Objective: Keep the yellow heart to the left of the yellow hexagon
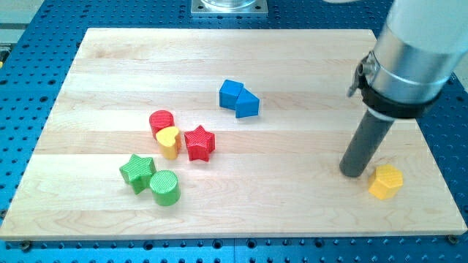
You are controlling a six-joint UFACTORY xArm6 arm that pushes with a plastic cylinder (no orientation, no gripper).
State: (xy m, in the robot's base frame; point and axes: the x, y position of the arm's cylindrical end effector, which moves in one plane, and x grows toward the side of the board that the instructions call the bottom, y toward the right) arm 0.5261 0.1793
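Note:
The yellow heart (168, 141) stands left of the board's middle, touching the red cylinder (161, 121) above it and close to the red star (199, 143) on its right. The yellow hexagon (385, 181) lies near the board's lower right. My tip (354, 172) rests on the board just to the left of the yellow hexagon, close to it or touching it. The heart is far to the left of the hexagon.
Two blue blocks (239, 98) sit together above the middle. A green star (137, 172) and a green cylinder (165, 187) sit at the lower left. The wooden board (292, 204) ends close to the hexagon's right.

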